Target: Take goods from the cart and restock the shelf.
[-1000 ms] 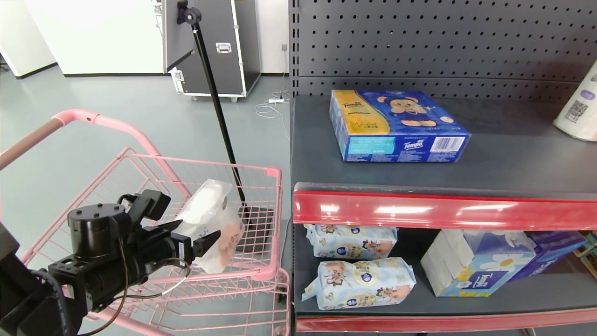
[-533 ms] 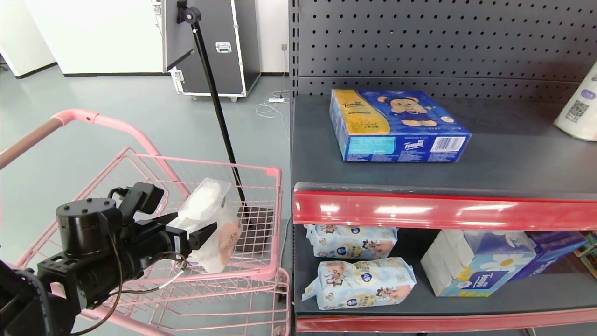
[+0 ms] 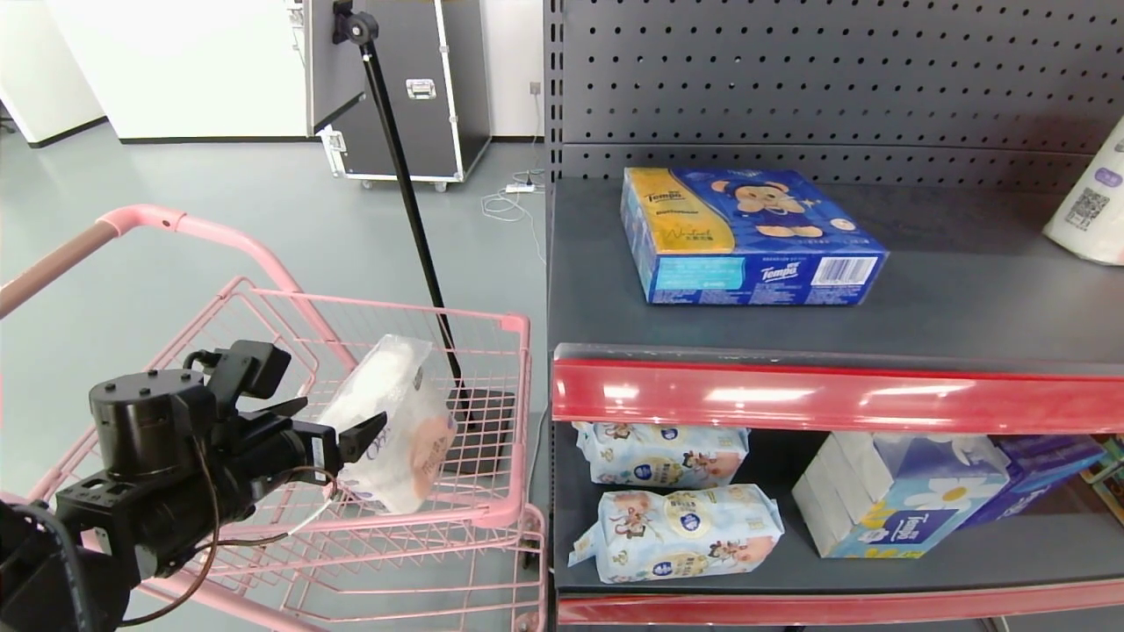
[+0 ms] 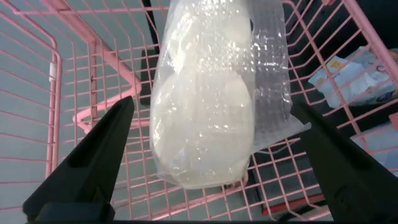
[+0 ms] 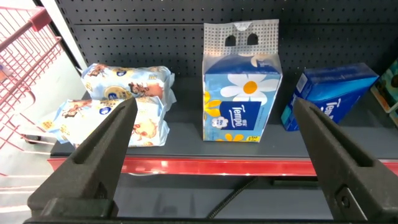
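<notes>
- The left gripper [image 3: 342,412] is hovering in the lower left of the head view, inside the pink cart [image 3: 492,351]. Its jaws are spread wide and are holding nothing.
- A clear plastic pack [image 3: 395,417] of white goods is standing tilted against the cart's wire side, just right of the gripper in the head view. In the left wrist view it is sitting between the two fingers, with a gap showing on each side.
- Judging from this, the picking step is under way: the gripper is lining up on the pack, and the grasp is not yet made.
- The right gripper [image 5: 211,106] is also standing wide open and empty. It is facing the lower shelf level, where wipe packs [image 5: 118,109] are lying at the left of its view and a flowered tissue pack [image 5: 242,93] is standing in the middle.
- The upper shelf board [image 3: 966,290] is carrying a blue box [image 3: 746,233] at the centre of the head view, with bare board to its right.
- The next move is probably calling for the fingers to go a little deeper around the pack and then squeeze gently, since the soft wrapping looks likely to crumple or slip.
- After that the pack is needing a lift clear of the cart's rim before any swing right toward the shelf.
</notes>
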Tool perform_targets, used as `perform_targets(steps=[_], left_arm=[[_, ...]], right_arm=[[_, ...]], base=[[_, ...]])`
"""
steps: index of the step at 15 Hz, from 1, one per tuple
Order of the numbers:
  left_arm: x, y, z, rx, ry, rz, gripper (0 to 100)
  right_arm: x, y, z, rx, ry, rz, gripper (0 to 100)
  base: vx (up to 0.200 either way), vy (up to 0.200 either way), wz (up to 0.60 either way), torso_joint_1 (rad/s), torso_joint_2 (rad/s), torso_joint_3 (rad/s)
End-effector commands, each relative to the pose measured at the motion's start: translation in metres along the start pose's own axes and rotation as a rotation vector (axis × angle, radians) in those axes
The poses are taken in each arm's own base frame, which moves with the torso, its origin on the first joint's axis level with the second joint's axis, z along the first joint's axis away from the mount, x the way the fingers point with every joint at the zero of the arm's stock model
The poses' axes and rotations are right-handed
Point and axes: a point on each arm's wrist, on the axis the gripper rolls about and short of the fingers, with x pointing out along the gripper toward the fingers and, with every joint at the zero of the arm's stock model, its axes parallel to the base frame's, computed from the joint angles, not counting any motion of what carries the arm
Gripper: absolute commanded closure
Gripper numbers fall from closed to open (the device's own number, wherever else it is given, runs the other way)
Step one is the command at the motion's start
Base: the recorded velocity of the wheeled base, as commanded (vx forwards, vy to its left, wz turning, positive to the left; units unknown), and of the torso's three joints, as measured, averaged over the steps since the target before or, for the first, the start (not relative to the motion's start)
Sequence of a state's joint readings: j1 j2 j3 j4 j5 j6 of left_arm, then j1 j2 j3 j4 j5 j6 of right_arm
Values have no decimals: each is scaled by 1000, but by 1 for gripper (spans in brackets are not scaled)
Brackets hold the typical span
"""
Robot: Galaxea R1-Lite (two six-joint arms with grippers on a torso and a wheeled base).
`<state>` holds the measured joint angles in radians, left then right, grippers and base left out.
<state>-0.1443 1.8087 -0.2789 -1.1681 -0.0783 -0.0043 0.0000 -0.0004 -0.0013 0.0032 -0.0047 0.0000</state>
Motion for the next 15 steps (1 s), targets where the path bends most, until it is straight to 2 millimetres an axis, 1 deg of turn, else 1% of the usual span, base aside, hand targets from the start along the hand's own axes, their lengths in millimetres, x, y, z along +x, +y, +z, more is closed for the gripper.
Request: perform_targets(steps=[1, 3, 6, 11, 14, 15], left_arm=[[0, 0, -3, -3, 22, -3, 0], [7, -2, -7, 0, 40, -14, 0], [17, -7, -5, 8, 40, -36, 0], [36, -6, -17, 5, 89, -35, 0], [48, -6, -17, 5, 87, -35, 0], [48, -6, -16, 4, 86, -35, 0]], right_arm=[[0, 0, 0, 0, 0, 0, 0], [0, 0, 0, 0, 0, 0, 0], [0, 0, 0, 0, 0, 0, 0], [0, 0, 0, 0, 0, 0, 0], [0, 0, 0, 0, 0, 0, 0], [0, 0, 0, 0, 0, 0, 0]], base=[[0, 0, 0, 0, 0, 0], [0, 0, 0, 0, 0, 0], [0, 0, 0, 0, 0, 0], [0, 0, 0, 0, 0, 0], [0, 0, 0, 0, 0, 0], [0, 0, 0, 0, 0, 0]])
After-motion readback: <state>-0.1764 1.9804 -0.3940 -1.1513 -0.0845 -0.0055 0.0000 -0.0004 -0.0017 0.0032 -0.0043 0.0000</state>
